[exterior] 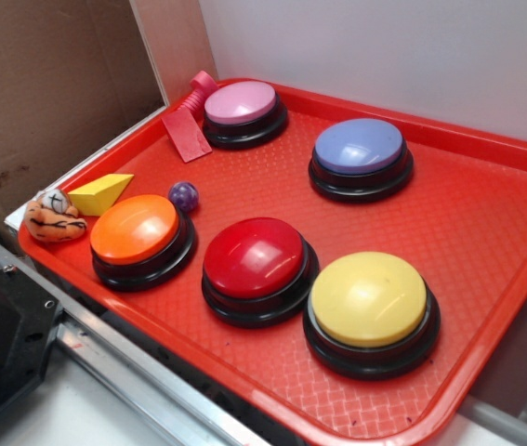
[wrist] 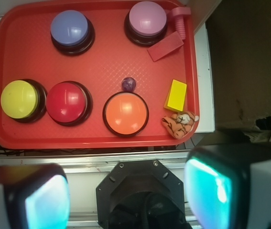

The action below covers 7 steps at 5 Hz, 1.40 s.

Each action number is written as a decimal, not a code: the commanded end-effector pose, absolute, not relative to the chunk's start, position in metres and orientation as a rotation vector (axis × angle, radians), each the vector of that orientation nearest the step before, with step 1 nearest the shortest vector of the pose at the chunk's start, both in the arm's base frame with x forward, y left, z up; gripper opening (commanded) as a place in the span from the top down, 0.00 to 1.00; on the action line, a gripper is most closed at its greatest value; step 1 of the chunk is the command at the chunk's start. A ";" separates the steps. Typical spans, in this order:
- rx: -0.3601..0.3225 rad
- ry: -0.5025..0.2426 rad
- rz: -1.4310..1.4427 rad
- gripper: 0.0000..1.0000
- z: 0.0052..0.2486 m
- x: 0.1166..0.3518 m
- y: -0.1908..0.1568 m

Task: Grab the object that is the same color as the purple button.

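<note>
Exterior: purple ball (exterior: 183, 195) on red tray (exterior: 486, 200), just beside orange button (exterior: 135, 229), far-right of it; purple button (exterior: 359, 146) well apart. No gripper visible.

Wrist: gripper (wrist: 128, 198) spread open, high above ball (wrist: 128, 84). Risks rolling away, or pads striking orange dome. Fingertips blurred, cropped.

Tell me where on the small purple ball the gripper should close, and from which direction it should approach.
Grip the purple ball across its widest middle, coming straight down from above. It is round, so no side offers an edge, and it would likely roll if pushed sideways. The orange button sits close beside it, so the gripper's open fingers probably fit best with neither one on that side.
</note>
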<state>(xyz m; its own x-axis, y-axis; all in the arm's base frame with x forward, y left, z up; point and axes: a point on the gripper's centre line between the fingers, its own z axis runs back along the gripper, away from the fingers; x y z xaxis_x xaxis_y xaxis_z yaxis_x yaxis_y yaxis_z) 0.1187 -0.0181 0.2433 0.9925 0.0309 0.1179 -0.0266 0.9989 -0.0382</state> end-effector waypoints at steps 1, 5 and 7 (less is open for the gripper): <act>-0.037 -0.119 0.029 0.00 0.243 0.119 -0.018; -0.111 -0.147 0.218 0.00 0.135 0.199 0.004; -0.108 -0.091 0.271 0.00 0.081 0.222 0.012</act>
